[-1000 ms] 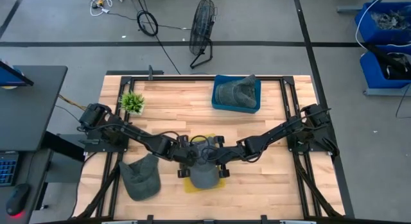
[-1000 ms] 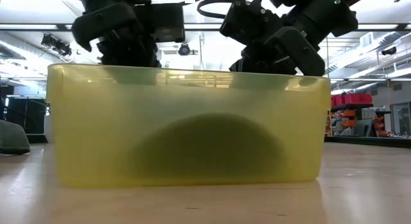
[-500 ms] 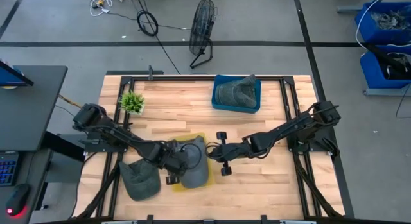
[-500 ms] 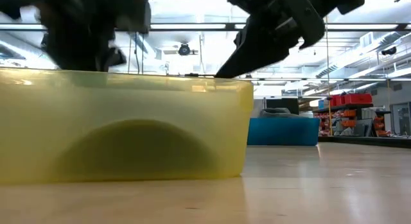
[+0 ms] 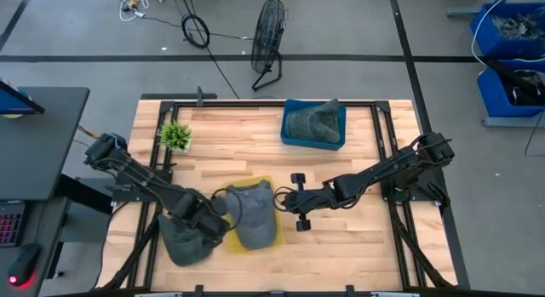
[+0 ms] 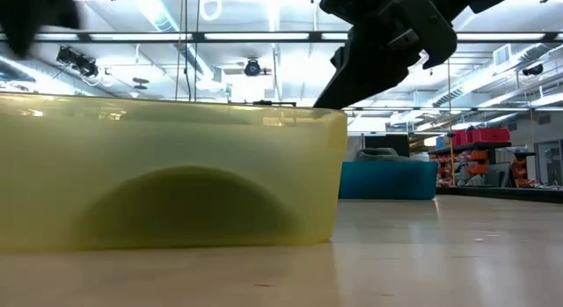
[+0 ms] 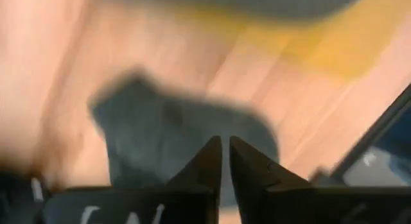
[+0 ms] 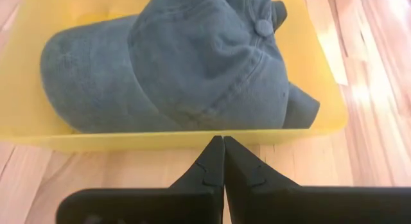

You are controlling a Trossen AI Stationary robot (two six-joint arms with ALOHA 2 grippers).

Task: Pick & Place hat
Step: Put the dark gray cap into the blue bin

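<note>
A grey cap (image 5: 251, 210) lies crown up in the yellow bin (image 5: 266, 237) near the table's near edge; the right wrist view shows the cap (image 8: 180, 63) inside the yellow bin (image 8: 38, 31). A second grey cap (image 5: 183, 239) lies flat on the wood to the bin's left. My left gripper (image 5: 203, 225) is over that cap's right part and shut; its wrist view shows the fingertips (image 7: 225, 152) above the cap (image 7: 160, 134). My right gripper (image 5: 284, 198) is shut and stays just right of the bin, its tips (image 8: 223, 146) before the bin's wall.
A blue bin (image 5: 294, 139) with another grey cap (image 5: 311, 120) stands near the far edge. A small green plant (image 5: 175, 134) stands at the far left. Bare wood lies between the yellow bin and the blue bin. In the low view the yellow bin (image 6: 167, 184) fills the left half.
The yellow bin with its cap has slid toward the table's left edge and stopped. My left gripper has moved left off the bin, over the cap on the table. My right gripper has drawn back a little to the right, away from the bin.
</note>
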